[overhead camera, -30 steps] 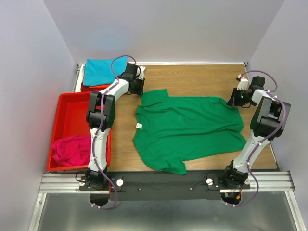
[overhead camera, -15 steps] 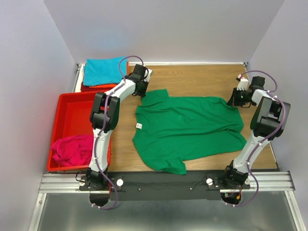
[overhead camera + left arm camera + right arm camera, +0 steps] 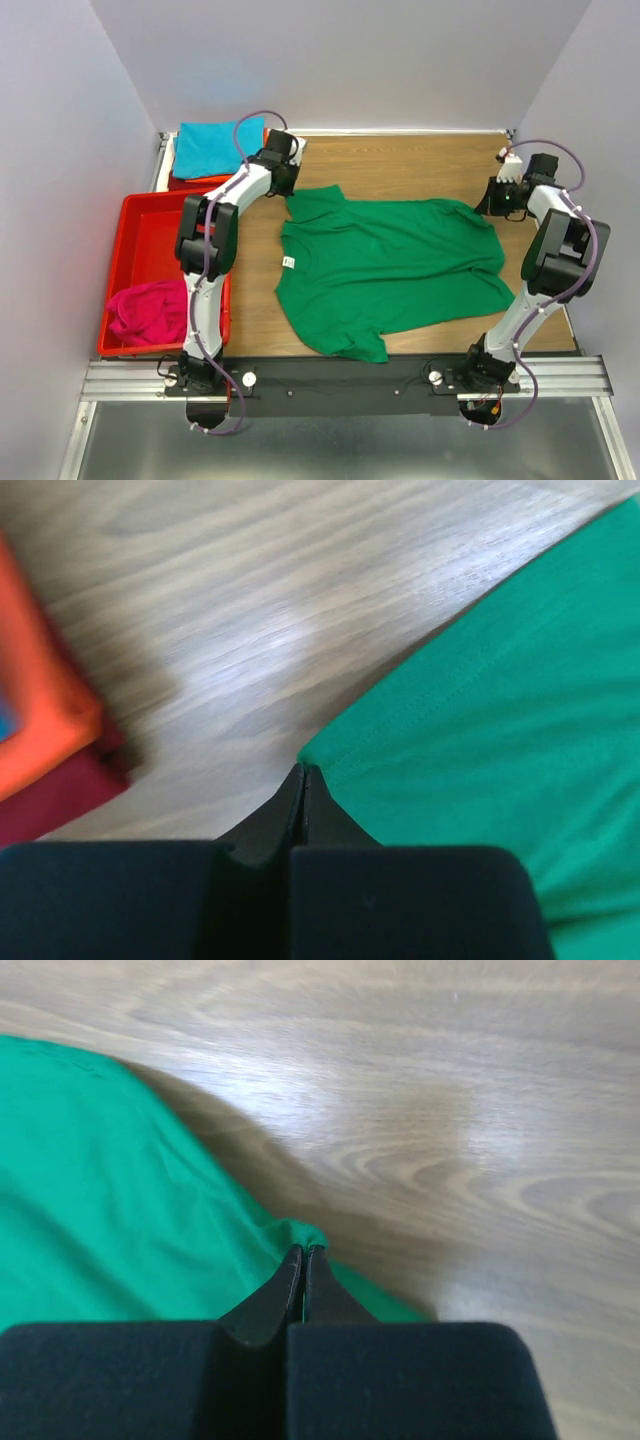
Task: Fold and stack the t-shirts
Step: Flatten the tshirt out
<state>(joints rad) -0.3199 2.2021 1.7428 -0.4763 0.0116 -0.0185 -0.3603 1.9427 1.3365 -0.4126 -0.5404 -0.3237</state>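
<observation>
Pale grey walls [image 3: 340, 60]; wood-grain tabletop [image 3: 400, 165]; metal rail [image 3: 340, 372] along near edge

The table [image 3: 400, 160] has a light brown wooden top that fills the middle of the overhead view, with grey walls on three sides. A green t-shirt [image 3: 400, 265] lies spread flat across its centre, collar toward the left and hem toward the right. The white label [image 3: 288, 263] shows at the neck. One sleeve points to the upper left, the other to the bottom centre. Along the left edge sits a red tray [image 3: 150, 250], just beside the shirt's collar side. In the upper left corner is a small pile with a teal shirt [image 3: 205, 148] on top and a red layer [image 3: 190, 183] showing beneath it.
</observation>
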